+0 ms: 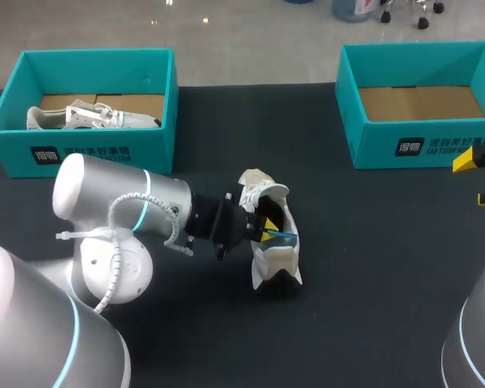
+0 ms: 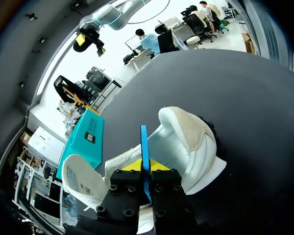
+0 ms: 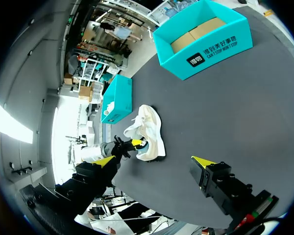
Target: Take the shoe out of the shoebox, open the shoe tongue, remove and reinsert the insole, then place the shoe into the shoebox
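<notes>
White shoe (image 1: 268,259), blue insole (image 2: 144,147), black table (image 1: 372,283)

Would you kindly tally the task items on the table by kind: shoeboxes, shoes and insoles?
Teal shoeboxes: 2
White shoes: 2
Blue insole: 1
Total: 5

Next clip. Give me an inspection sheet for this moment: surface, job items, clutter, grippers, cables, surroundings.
Surface: black table.
Job's things: white shoe out on the table between the boxes; blue insole seen edge-on at its opening; left shoebox holds a second shoe; right shoebox empty, cardboard floor showing.
Clutter: nothing seen.
Grippers: left gripper shut on the insole; right gripper open, empty, well apart from the shoe.
Cables: white cable tied along the left arm, clear of the shoe.
Surroundings: nobody reaches over the table.
</notes>
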{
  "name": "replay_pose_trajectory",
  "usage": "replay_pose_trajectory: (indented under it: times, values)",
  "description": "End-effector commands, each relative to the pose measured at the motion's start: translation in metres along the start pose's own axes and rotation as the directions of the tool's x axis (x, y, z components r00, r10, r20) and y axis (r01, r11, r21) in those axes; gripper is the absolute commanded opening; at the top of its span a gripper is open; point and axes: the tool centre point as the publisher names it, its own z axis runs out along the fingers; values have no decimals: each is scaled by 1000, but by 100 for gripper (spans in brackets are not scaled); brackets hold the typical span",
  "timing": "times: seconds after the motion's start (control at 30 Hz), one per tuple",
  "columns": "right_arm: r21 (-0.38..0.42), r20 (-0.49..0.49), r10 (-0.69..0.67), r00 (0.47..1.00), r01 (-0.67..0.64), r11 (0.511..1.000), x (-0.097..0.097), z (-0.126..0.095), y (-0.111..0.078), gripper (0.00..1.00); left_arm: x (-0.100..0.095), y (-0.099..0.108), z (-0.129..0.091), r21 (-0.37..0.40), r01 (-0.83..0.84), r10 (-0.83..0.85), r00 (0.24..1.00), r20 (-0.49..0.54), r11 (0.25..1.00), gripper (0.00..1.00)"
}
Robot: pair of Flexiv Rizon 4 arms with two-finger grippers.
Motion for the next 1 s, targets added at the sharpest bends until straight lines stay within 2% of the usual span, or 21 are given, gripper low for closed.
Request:
replay_pose_trajectory:
  times: [0.03,0.47,0.57,0.67,0.7,1.0]
  values:
    - [-2,3,2,1000,-2,1000,0,0,-1,100,4,-5,-7,-15,0,0,1000,9,1000,42]
    - [-2,3,2,1000,-2,1000,0,0,-1,100,9,-10,-20,-28,-2,3,1000,29,1000,35]
    - [-2,3,2,1000,-2,1000,0,0,-1,100,9,-9,-20,-29,-2,3,999,32,1000,24]
    - [-2,3,2,1000,-2,1000,0,0,-1,100,10,-9,-21,-26,-4,4,1000,28,1000,3]
    - [-2,3,2,1000,-2,1000,0,0,-1,100,10,-9,-20,-26,-5,6,1000,23,1000,0]
    - [-2,3,2,1000,-2,1000,0,0,-1,100,18,-7,-15,-15,6,-6,1000,-5,1000,0]
